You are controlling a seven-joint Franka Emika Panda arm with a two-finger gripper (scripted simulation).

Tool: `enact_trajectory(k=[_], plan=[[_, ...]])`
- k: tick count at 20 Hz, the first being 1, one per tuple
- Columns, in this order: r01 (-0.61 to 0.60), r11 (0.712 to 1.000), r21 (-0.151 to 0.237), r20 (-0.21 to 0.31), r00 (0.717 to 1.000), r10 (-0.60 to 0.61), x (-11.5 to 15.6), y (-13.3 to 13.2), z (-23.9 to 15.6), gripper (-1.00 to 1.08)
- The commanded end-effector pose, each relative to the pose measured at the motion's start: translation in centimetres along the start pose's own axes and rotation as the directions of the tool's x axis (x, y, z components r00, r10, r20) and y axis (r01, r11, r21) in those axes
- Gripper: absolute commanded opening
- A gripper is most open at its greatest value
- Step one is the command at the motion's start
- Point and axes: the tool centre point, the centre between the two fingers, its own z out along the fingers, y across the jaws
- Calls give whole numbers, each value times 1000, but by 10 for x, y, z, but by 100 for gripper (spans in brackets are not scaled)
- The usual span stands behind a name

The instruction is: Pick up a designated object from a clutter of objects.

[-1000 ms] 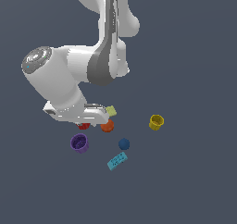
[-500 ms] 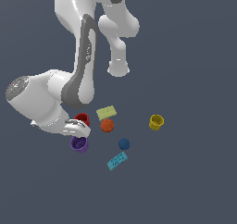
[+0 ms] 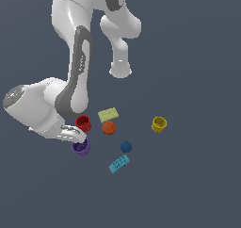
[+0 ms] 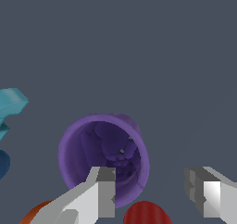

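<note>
The arm had swung further toward the exterior view's left and sunk lower than half a second before, so that its big white wrist housing now sat at the far left of the exterior view and the tool (image 3: 75,134) hung directly over the purple cup (image 3: 81,147). A second earlier the wrist had still covered the red cup (image 3: 84,123) and part of the pale yellow-green block (image 3: 108,114); both now showed in full.

The purple cup stood upright on the grey desk (image 3: 188,184), mouth up, at the exterior view's left edge of the clutter, just below the red cup. None of the items had shifted between the pictures.

In the wrist view the tool (image 4: 152,190) was spread wide with nothing between its fingers. One finger (image 4: 99,190) overlapped the rim of the purple cup (image 4: 104,156), while the other (image 4: 206,190) stood well clear of it over bare desk. Whether the near finger touched the rim could not be told.

The orange ball (image 3: 108,127) lay just beside the red cup, the dark blue ball (image 3: 125,146) near the cyan block (image 3: 119,163), and the yellow cup (image 3: 159,124) well apart at the exterior view's right.
</note>
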Motion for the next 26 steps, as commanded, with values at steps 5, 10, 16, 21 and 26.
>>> enact_trajectory(k=[5,10,16,21,26], plan=[[1,1000,0,-1,1000,-1,0,0,10,28],[1,1000,1,-2,1000,-1,0,0,29,28],[1,1000,1,-2,1000,-1,0,0,31,-100],[1,1000,1,-2,1000,-1,0,0,31,-100],[1,1000,1,-2,1000,-1,-1,0,28,-100]])
